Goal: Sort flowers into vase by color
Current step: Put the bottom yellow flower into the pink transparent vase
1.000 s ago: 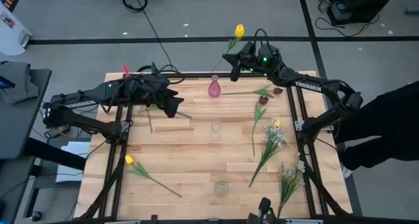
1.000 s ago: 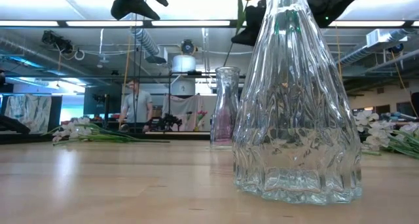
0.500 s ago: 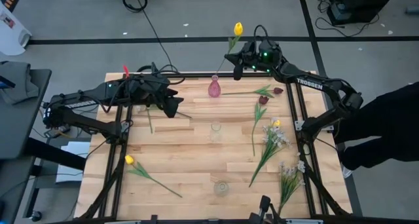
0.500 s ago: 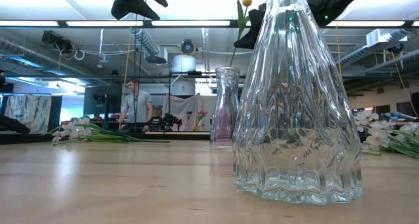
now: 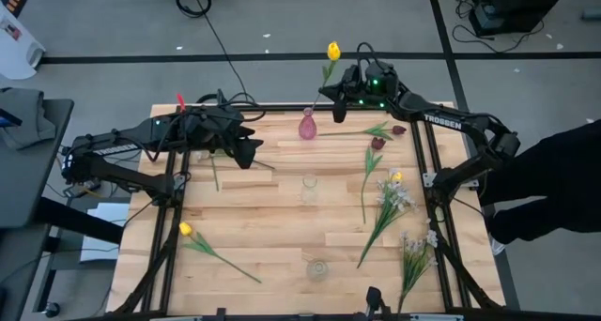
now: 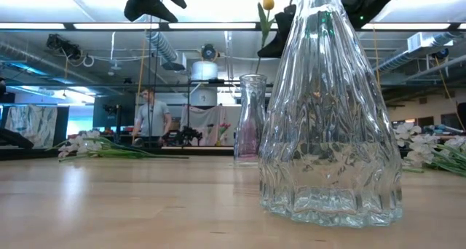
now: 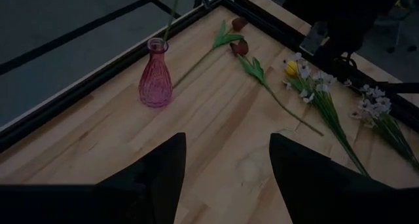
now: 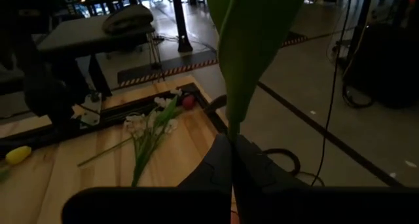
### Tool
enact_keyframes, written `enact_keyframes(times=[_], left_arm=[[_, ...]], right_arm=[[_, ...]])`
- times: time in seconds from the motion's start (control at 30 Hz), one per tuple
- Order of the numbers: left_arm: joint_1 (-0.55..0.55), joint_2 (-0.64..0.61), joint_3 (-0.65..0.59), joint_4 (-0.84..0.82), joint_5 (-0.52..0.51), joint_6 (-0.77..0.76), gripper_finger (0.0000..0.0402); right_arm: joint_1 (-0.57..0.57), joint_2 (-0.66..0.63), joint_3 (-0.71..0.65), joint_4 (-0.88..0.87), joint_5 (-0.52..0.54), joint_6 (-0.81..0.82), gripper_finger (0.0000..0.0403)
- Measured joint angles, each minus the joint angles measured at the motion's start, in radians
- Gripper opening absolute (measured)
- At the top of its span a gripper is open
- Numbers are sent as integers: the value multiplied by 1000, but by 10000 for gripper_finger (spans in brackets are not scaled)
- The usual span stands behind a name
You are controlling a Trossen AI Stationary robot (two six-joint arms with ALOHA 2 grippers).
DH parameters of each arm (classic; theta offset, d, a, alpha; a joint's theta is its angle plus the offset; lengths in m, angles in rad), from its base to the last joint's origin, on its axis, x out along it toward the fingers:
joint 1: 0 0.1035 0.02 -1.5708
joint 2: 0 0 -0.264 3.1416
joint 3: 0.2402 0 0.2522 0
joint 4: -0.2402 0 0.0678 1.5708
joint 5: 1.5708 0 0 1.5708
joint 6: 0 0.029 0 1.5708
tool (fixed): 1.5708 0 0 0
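1. My right hand (image 5: 340, 88) is clenched on a yellow tulip's (image 5: 332, 51) stem, held upright with its lower end in the mouth of the pink vase (image 5: 307, 126).
2. My left hand (image 5: 252, 145) (jaws parted, nothing in them) hovers over the counter's left side.
3. Other flowers (image 5: 394, 194) lie scattered on the counter.
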Motion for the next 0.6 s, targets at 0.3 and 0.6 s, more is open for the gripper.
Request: enact_keyframes(times=[0.3, 0.6], left_arm=[[0, 0, 0, 1, 0, 0, 225], [0, 0, 0, 3, 0, 0, 225]], right_arm=[[28, 0, -15, 5, 43, -37, 8], [51, 0, -85, 130, 67, -43, 9]])
